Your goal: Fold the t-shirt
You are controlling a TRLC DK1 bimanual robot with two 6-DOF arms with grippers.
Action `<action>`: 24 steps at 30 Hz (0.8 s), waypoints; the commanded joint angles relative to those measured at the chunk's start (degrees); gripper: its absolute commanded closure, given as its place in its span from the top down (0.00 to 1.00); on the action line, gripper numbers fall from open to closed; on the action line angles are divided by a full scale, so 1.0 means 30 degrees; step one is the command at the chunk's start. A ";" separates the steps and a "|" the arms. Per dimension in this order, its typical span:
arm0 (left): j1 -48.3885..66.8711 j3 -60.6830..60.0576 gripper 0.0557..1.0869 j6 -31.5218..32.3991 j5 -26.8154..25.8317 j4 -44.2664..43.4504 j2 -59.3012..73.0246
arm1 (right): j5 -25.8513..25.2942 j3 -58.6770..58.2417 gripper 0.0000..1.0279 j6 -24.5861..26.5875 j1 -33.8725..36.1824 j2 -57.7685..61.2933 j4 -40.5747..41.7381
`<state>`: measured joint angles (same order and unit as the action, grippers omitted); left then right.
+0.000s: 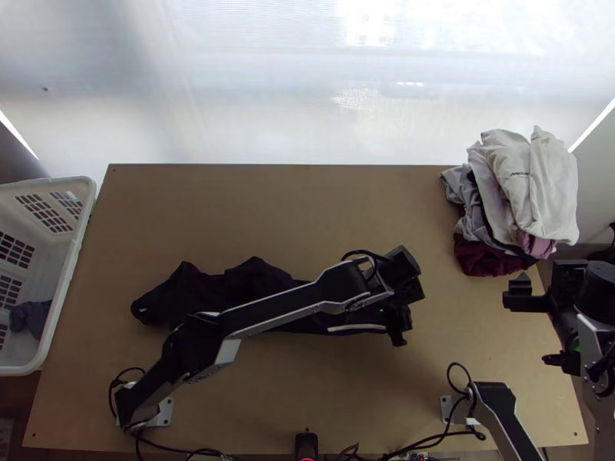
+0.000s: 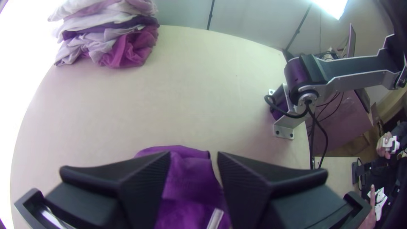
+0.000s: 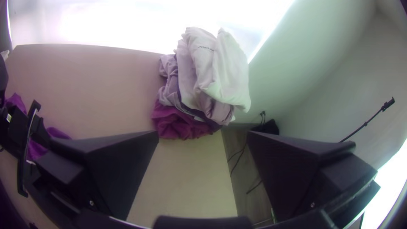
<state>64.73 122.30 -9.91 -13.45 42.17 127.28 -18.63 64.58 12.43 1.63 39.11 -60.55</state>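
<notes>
Left black gripper (image 1: 393, 321) hung over one end of the dark, bunched cloth t-shirt (image 1: 223, 289), fingers kinda apart. Rest of the shirt stretched away from it across the light wooden table (image 1: 284, 207). Right black gripper (image 1: 527, 330) was spread super wide, near a pile of white, grey and maroon clothes (image 1: 526, 180).

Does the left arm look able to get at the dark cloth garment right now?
Probably yes: the left arm's open black tool hangs over one end of the dark cloth garment, with nothing visible in between.
</notes>
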 commanded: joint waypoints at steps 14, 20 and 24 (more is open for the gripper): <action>-0.4643 -0.0542 0.95 -0.1413 0.0002 0.5864 -0.5045 | 0.0703 -0.2160 0.95 -0.1388 -0.2213 -0.0088 0.0029; -0.9682 -0.6284 0.95 -0.3698 0.0178 0.5630 -0.9645 | 0.2783 -0.1955 0.95 -0.2091 -0.4146 0.1025 -0.0001; -1.1879 -1.1001 0.95 -0.5807 0.0383 0.4165 -1.2428 | 0.3633 -0.2190 0.95 -0.2091 -0.5582 0.1611 -0.0001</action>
<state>41.04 107.53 -19.64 -13.02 57.71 102.94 -11.88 58.78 7.05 -8.69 41.19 -60.49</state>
